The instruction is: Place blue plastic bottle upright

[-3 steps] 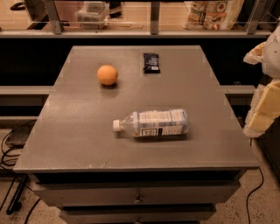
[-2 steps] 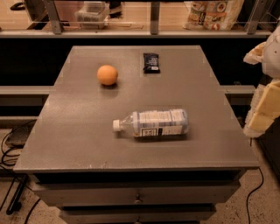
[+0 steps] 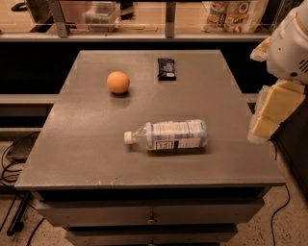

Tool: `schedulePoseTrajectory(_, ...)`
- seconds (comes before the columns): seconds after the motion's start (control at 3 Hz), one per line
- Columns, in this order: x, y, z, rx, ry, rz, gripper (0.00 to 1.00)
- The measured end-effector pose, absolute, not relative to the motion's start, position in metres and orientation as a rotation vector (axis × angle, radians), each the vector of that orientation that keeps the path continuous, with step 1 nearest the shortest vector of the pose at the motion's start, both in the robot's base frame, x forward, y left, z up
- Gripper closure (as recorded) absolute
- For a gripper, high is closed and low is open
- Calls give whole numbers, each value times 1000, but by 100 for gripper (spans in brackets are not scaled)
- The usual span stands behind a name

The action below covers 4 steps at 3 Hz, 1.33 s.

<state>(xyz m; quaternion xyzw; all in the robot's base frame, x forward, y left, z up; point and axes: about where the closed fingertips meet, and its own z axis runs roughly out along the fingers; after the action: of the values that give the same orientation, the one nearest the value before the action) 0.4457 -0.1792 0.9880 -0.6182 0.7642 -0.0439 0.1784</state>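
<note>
The blue plastic bottle (image 3: 171,135) lies on its side near the middle front of the grey table (image 3: 86,144). It is clear, with a white and pale-blue label, and its white cap points left. My gripper (image 3: 272,114) hangs at the table's right edge, to the right of the bottle and apart from it, holding nothing. The white arm housing (image 3: 291,43) is above it.
An orange ball (image 3: 118,82) sits at the back left of the table. A small dark packet (image 3: 166,68) lies at the back centre. A shelf with containers and bags (image 3: 233,12) runs behind the table. Cables (image 3: 12,158) lie on the floor at left.
My gripper has shifted a little to the left, toward the table's right edge. The bottle, ball and packet have not moved.
</note>
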Motion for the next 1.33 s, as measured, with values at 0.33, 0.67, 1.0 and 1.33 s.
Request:
schedulePoseTrajectory(0.33,442,-150,986,-1827,2116,-164,0)
schedulePoseTrajectory(0.67,435,-106,982,-1937,2031,-204,0)
schedulePoseTrajectory(1.0,434,-66,973,-2031,1955,-233,0)
schedulePoseTrajectory(1.33,445,-35,959,-2114,1896,-198,0)
